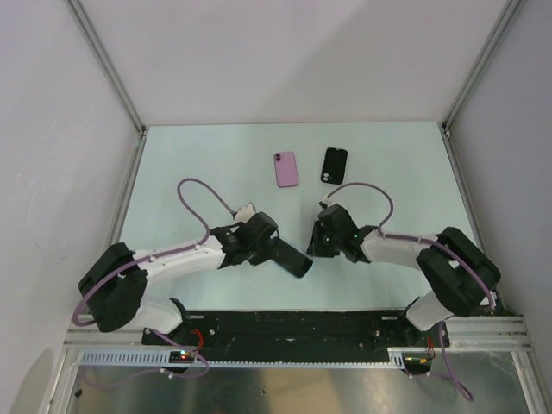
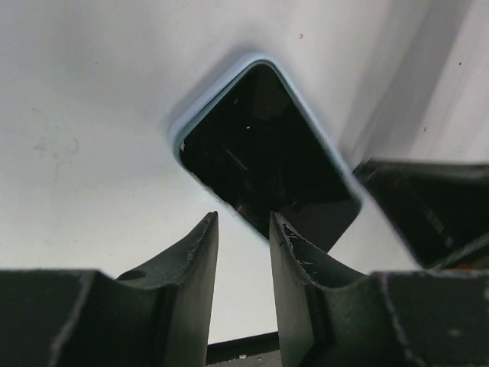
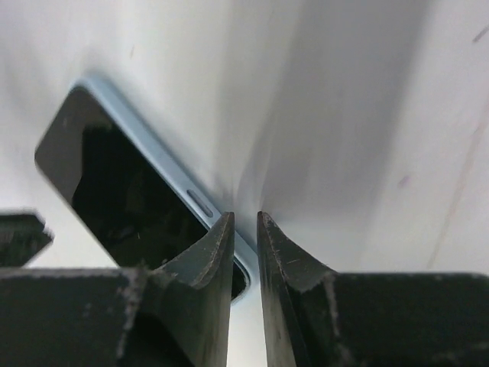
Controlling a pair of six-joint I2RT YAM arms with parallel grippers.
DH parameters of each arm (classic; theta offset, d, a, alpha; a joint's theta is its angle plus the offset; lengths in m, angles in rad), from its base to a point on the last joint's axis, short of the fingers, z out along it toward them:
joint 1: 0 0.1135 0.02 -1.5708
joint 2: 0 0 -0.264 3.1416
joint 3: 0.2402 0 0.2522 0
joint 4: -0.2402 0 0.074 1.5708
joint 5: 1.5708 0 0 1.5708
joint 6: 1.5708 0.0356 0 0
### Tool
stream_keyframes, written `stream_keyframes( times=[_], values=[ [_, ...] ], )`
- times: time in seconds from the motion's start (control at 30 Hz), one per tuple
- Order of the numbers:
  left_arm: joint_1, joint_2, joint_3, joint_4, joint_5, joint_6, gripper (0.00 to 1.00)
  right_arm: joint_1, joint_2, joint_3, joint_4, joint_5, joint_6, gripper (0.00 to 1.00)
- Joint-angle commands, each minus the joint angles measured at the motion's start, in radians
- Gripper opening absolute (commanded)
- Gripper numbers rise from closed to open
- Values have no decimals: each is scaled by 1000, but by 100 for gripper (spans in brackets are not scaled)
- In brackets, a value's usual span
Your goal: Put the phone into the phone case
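A phone (image 1: 296, 260) with a light blue rim and dark screen sits between my two grippers near the table's front. It shows in the left wrist view (image 2: 263, 160) and the right wrist view (image 3: 122, 183). My right gripper (image 1: 316, 250) (image 3: 245, 218) is nearly closed, and the phone's corner rim lies in the thin gap between its fingers. My left gripper (image 1: 278, 248) (image 2: 243, 218) is slightly open and empty, its tips just short of the phone's end. The black phone case (image 1: 335, 165) lies flat further back, apart from both grippers.
A pink phone-shaped item (image 1: 286, 169) with a camera cutout lies left of the black case. White walls enclose the table (image 1: 198, 164) on three sides. A black rail (image 1: 293, 323) runs along the near edge. The right gripper's body shows in the left wrist view (image 2: 428, 206).
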State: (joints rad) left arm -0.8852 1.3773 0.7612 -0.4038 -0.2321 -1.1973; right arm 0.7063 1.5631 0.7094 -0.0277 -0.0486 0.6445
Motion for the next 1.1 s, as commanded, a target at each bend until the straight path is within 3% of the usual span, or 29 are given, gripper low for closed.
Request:
stream_keyframes(
  times=[0.0,0.23,0.47,0.63,0.83,1.07],
  values=[
    [11,33,39,48,-1,13,38,111,-72,-99,-40,-6,111,23],
    [54,-10,21,46,22,74,37,271,-134,-138,-41,74,235,23],
    [59,-104,-50,0,28,65,36,237,-152,-139,-23,76,213,25],
    [27,-157,-126,-5,44,36,35,219,-184,-139,-7,62,177,34],
    [-57,-157,-147,-2,61,-8,34,210,-199,-139,44,3,143,43],
    [-102,-145,-140,10,64,-31,32,222,-163,-133,97,-57,130,44]
  ],
)
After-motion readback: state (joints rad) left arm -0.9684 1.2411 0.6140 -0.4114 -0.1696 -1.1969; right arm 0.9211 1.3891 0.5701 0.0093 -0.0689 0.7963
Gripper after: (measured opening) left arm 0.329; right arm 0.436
